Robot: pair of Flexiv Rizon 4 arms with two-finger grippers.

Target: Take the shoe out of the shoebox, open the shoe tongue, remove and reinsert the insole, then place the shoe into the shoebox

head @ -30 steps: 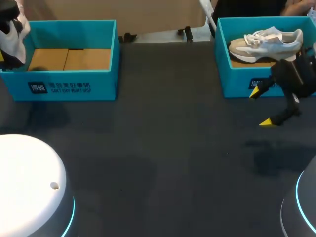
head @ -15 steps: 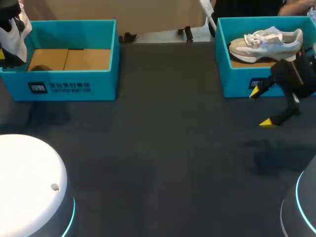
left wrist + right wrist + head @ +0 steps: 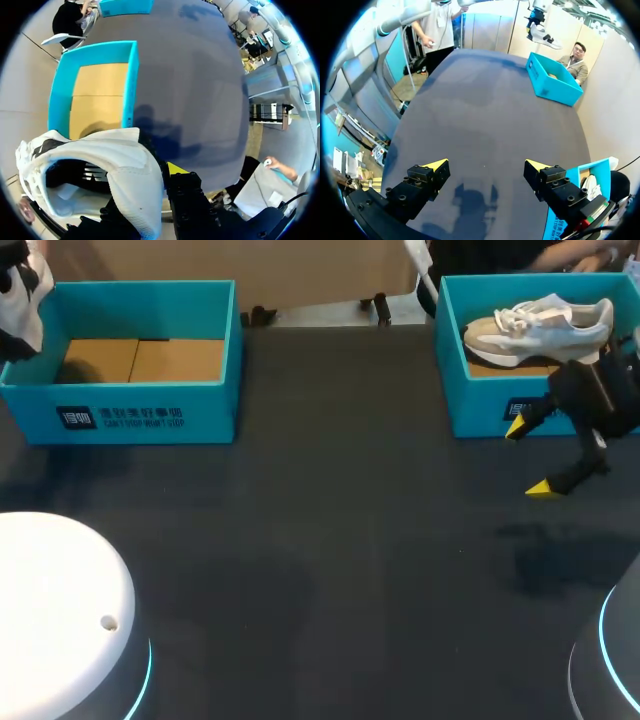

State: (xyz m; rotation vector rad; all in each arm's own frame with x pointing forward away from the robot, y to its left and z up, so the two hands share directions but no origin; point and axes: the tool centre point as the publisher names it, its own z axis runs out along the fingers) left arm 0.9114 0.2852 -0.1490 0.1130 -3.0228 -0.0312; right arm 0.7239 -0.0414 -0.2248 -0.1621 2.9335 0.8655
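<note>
A white shoe (image 3: 22, 315) hangs above the far left corner of the left teal shoebox (image 3: 140, 390), which shows only its bare cardboard floor. In the left wrist view my left gripper (image 3: 161, 172) is shut on the shoe (image 3: 115, 165) at the edge of its opening, with the box (image 3: 131, 80) below. A second white and beige shoe (image 3: 540, 322) lies in the right teal shoebox (image 3: 480, 405). My right gripper (image 3: 526, 456) stands open just in front of that box, nothing between its fingers (image 3: 436, 166).
Dark table (image 3: 330, 540) stretches between the two boxes. My arms' white bases sit at the near left (image 3: 60, 610) and near right (image 3: 615, 660) corners. The right wrist view shows the left box (image 3: 552, 82) far across the table.
My left arm has moved the white shoe a little further toward the far left corner. The right arm has not moved.
</note>
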